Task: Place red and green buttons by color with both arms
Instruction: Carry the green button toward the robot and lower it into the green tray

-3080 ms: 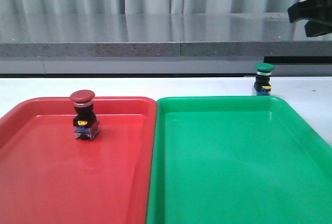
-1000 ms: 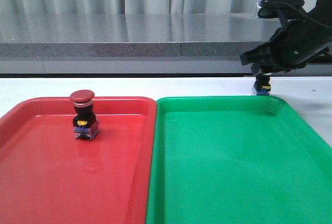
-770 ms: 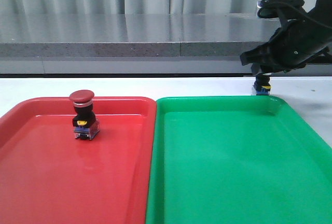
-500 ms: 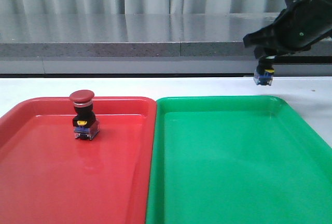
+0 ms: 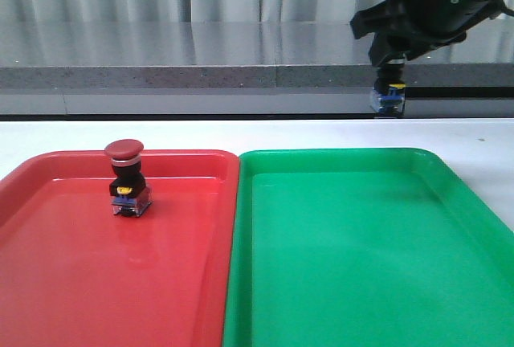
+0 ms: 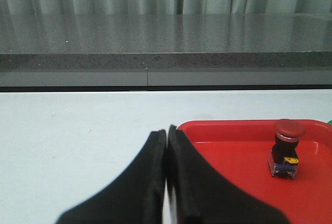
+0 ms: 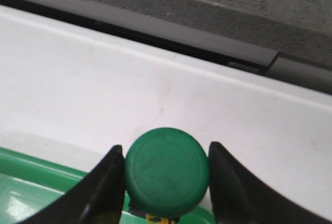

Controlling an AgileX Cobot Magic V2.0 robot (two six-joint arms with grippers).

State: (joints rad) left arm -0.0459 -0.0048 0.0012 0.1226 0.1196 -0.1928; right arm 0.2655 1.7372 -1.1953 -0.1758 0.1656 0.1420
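The red button stands upright in the red tray, near its far edge; it also shows in the left wrist view. My right gripper is shut on the green button, held in the air above the table behind the green tray's far right edge. Only the button's black body, yellow tab and blue base show below the fingers in the front view. My left gripper is shut and empty, over the white table left of the red tray.
The red and green trays lie side by side, touching, on a white table. A grey stone ledge runs along the back, with curtains behind it.
My right gripper closed on the green button on the table, lifted it, and has moved slightly left. The red button and left gripper stay put.
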